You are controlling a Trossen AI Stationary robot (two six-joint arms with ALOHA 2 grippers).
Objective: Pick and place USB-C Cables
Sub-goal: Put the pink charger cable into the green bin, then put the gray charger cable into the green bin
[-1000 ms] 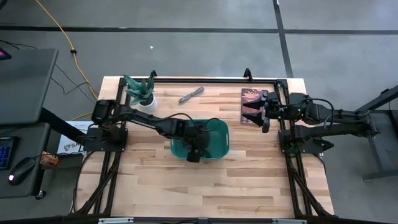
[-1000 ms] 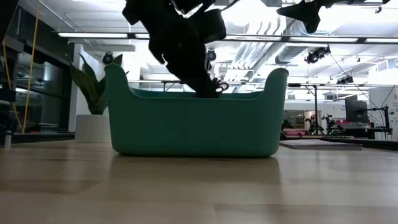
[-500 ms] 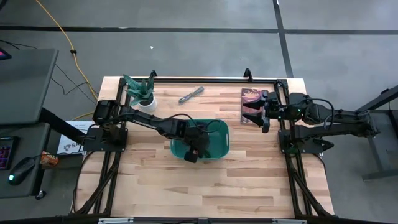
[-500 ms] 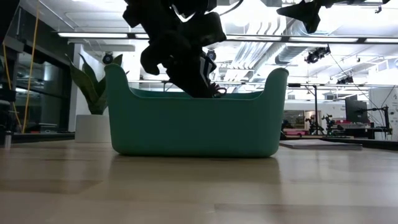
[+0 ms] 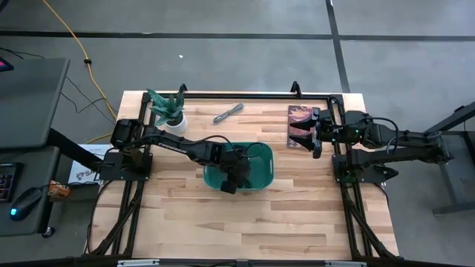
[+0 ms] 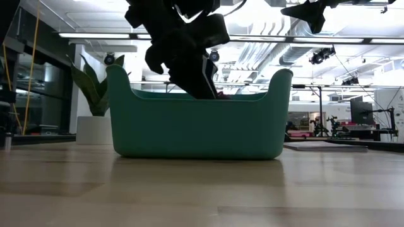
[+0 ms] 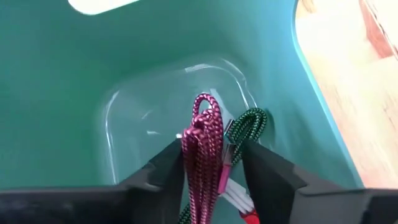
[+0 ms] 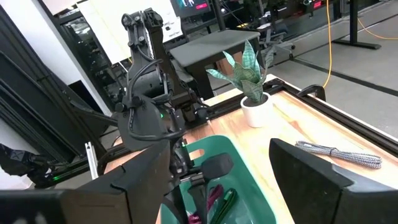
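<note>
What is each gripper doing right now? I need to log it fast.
Left gripper: inside the teal bin, fingers apart around the magenta cable; cannot tell whether it grips.
Right gripper: open, empty, waiting at the table's right.

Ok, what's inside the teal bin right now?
Inside the teal bin: magenta cable between the left tool's fingers, green cable beside it, something white-and-red below. The tool covers anything else.

A bin (image 5: 261,158) sits at the table's (image 5: 297,215) middle, with the left gripper (image 7: 211,168) reaching down inside it above bundled cables (image 7: 202,155) on its floor. A potted plant (image 5: 169,110) stands at the back left; another cable (image 5: 228,113) lies behind the bin. The right gripper (image 5: 306,132) hovers over a book (image 5: 298,116) at the back right.
</note>
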